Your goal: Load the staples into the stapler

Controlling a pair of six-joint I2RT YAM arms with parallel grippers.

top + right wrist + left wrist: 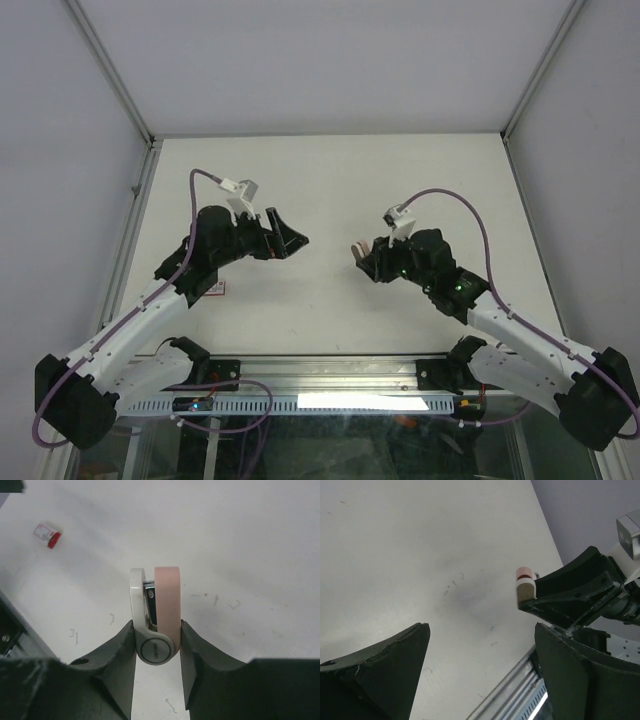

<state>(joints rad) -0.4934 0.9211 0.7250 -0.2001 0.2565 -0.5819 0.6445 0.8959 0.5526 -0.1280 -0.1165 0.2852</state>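
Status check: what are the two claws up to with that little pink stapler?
Right claw shut on the stapler. Left claw open, empty. Staple strip not in sight. Red-and-white box off to the side, nothing blocking.

Glossy pink-and-white plastic stapler (155, 615) with shiny metal inside, matt black tool fingers (115, 650), matt white table (250, 540)

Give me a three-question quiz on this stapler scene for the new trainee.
1. Which gripper clamps the stapler?
2. True or false: the left gripper is shut.
3. The red-and-white box lies: A) on the table; B) in the left gripper; C) on top of the stapler.

Key: 1. the right gripper; 2. false, its jaws stand wide apart and empty; 3. A.
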